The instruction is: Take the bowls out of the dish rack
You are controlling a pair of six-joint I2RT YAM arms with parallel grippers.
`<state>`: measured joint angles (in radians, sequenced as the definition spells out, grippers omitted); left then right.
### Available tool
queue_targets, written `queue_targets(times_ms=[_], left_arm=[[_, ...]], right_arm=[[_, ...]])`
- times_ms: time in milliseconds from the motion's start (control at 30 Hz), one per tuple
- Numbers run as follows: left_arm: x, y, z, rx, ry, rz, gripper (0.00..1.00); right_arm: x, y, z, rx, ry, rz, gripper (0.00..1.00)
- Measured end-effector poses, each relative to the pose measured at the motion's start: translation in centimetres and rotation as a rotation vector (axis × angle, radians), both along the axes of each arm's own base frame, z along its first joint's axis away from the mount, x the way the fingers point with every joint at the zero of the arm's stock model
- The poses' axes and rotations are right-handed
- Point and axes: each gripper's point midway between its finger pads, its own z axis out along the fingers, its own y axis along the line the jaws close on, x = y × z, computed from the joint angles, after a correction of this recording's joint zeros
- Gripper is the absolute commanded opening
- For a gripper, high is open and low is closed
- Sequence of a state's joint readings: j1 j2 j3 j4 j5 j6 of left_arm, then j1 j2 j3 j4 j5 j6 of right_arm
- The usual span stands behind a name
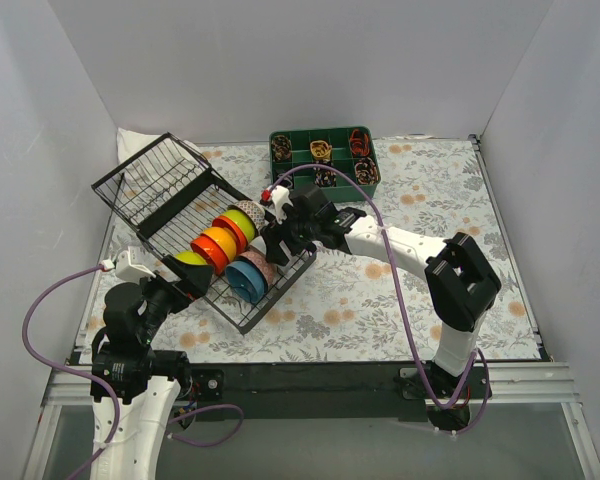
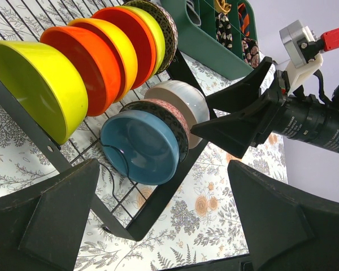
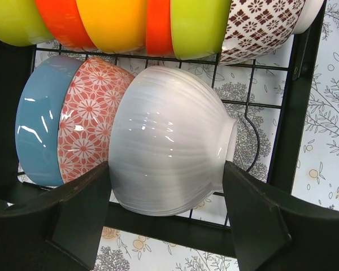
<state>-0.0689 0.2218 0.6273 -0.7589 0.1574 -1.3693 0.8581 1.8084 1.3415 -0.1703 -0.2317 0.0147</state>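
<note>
Bowls [image 1: 218, 245] all sat on edge in the black wire-grid dish rack [image 1: 155, 185], on the left of the floral-print tablecloth [image 1: 400, 290]. Back row: lime-yellow bowl [image 2: 39, 84], orange bowl [image 2: 85, 62], yellow, red and lime ones, then a dark mosaic-patterned one at the far end. Front row: glossy blue bowl [image 2: 138, 147], pinkish mosaic-patterned bowl [image 3: 90, 118] nested against it, then the white ribbed bowl [image 3: 169, 147].

Right gripper [image 3: 165, 169] reached in at the rack's right side, jaws spread wide and straddling the white ribbed bowl, with black fingers [image 3: 73, 220] at or just off its sides. Could not tell whether they were pressing. The bowl was seated on the wires.

Left gripper [image 2: 164, 164] was wide open with nothing between its fingers, near the rack's near corner and facing the bowl rows.

Green plastic divided tray [image 1: 324, 134] stood beyond the rack at the far edge.
</note>
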Motion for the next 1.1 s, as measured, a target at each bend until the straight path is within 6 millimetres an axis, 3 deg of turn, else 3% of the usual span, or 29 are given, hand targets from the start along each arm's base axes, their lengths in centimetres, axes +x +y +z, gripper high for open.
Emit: queue_targets(times_ms=[133, 433, 767, 1100], left_arm=[[0.0, 0.0, 0.0, 0.0, 0.001, 0.0, 0.98], [0.3, -0.2, -0.4, 0.001, 0.024, -0.009, 0.98], [1.6, -1.1, -0.5, 0.005, 0.043, -0.068, 0.98], [4.9, -2.9, 0.4, -0.002, 0.012, -0.169, 0.98]], right_arm=[[0.0, 0.0, 0.3, -0.006, 0.006, -0.005, 0.01], [0.4, -0.8, 1.2, -0.035, -0.02, -0.059, 0.01], [1.3, -2.0, 6.0, 0.029, -0.094, -0.17, 0.01], [1.4, -3.2, 11.1, 0.166, -0.056, -0.321, 0.01]])
